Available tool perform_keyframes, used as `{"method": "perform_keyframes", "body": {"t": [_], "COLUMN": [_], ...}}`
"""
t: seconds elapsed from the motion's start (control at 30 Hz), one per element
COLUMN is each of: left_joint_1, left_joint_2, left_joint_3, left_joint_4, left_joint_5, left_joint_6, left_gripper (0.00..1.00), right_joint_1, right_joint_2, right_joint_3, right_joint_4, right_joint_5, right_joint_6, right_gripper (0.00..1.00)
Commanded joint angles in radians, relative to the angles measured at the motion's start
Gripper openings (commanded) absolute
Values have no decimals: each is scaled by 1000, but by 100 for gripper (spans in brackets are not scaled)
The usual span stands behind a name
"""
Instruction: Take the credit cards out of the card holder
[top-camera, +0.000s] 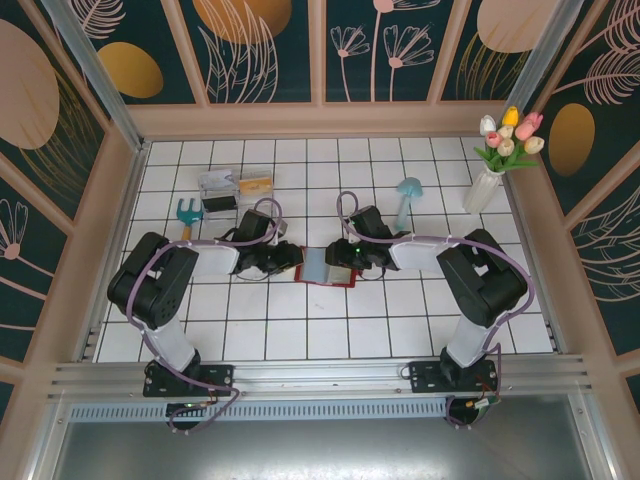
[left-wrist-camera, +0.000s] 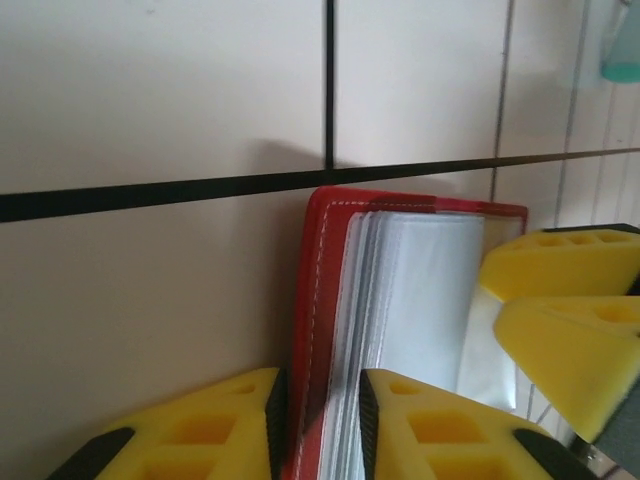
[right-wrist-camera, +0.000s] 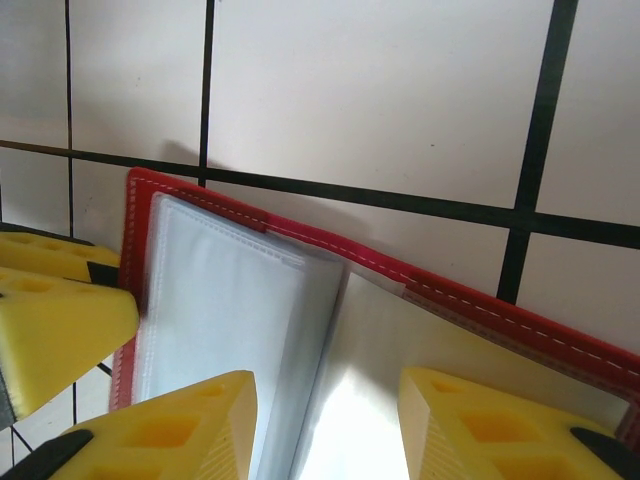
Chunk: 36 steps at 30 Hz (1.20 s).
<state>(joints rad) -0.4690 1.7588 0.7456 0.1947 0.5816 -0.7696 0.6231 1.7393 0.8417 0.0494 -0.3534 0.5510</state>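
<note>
Toward the far left corner of the tiled table, a blue toy garden fork lies near a clear plastic box, with a tan card just beside the box. The left gripper reaches in from the left. The left wrist view shows its yellow fingers closing on the red left-hand cover of the card holder, one pad outside the cover and one against the clear sleeves. The holder lies open and flat near the middle of the table, between the two claws, showing pale pockets inside a red stitched border. The right gripper comes at it from the right, its jaws set apart over a pale leaf. Whether they grip that leaf cannot be told from these angles. Farther right are a blue toy shovel and, by the far right corner, a white vase of tulips.
</note>
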Motion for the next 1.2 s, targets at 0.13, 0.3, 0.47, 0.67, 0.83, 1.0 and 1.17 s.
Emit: {"method": "perform_keyframes", "body": {"t": [0.13,0.3,0.47,0.67,0.83,1.0,1.17], "left_joint_1": [-3,-3,-3,-5,-5,-6,-7], "left_joint_2": [-31,-29,-39,-115,-131,-125,-122], "left_joint_3": [-41,-55,-71,-78,-78,-83,-81], "left_joint_4": [168,226,263,235,205,200,198], "left_joint_5": [191,232,231,199,176,163,160], "left_joint_6": [-7,-33,-50,-41,-32,-30,-27], "left_gripper": [20,18,5,0,0,0,0], "right_joint_1": [-10,-10,-13,-9,22,29,50], "right_joint_2": [-11,-6,-40,-151,-196,-167,-98], "right_joint_3": [-25,-22,-24,-23,-16,17,56], "right_joint_4": [12,12,9,4,5,-5,27], "right_joint_5": [-47,-58,-57,-37,-26,-55,-110], "right_joint_6": [-2,-5,8,43,113,152,183], "right_gripper": [44,44,44,52,59,63,52]}}
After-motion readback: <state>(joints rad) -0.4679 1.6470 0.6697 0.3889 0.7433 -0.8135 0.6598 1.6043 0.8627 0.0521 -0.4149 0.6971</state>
